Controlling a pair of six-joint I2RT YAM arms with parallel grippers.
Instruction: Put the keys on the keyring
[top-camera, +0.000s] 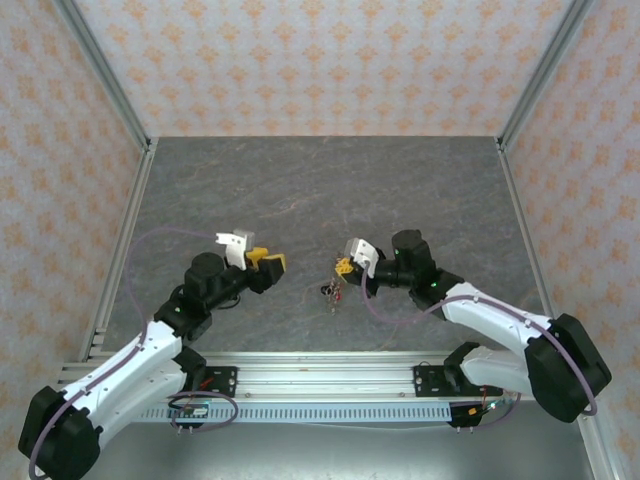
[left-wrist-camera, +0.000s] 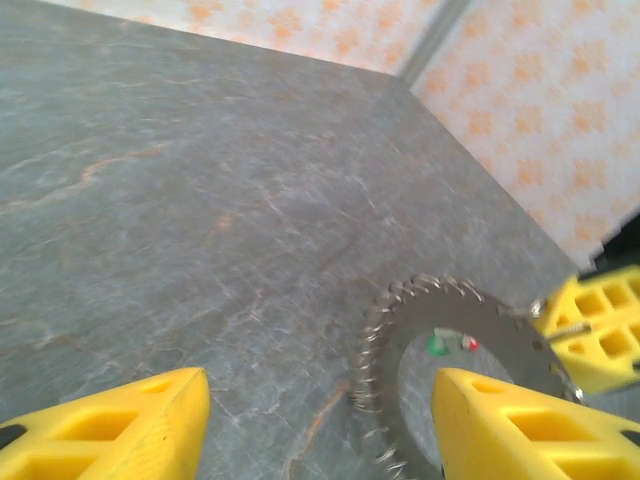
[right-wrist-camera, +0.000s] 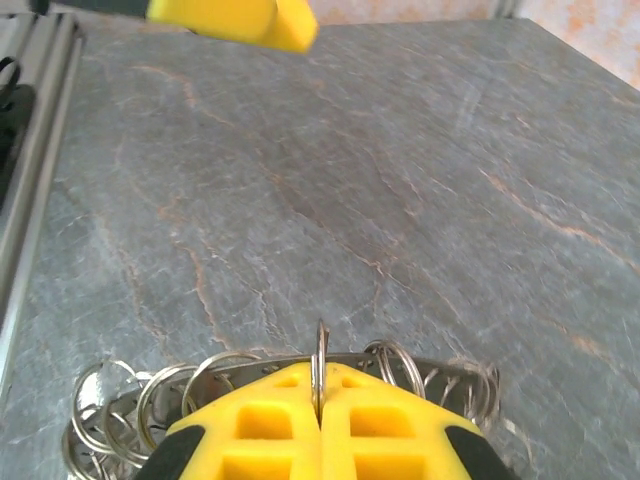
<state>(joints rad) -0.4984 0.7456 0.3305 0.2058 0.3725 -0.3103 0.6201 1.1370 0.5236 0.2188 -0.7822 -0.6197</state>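
— How do the arms sit?
— Both reach inward, low over the table (top-camera: 300, 190). The left gripper (left-wrist-camera: 320, 400) gapes, empty; the right gripper (right-wrist-camera: 320, 385) is pinched shut on the keyring (left-wrist-camera: 398, 315).
— The ring?
— Grey, jagged-rimmed, at the right tips. Green and red keys (left-wrist-camera: 438, 344) show through its hole.

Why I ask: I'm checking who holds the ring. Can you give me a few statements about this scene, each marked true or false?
1. The right gripper is shut on the keyring. True.
2. The left gripper is clamped on the keyring. False: its jaws stand wide apart, open.
3. In the left wrist view, keys with green and red heads show within the keyring's opening. True.
4. The keyring lies at the far edge of the table. False: it is in the near half, by the right gripper.
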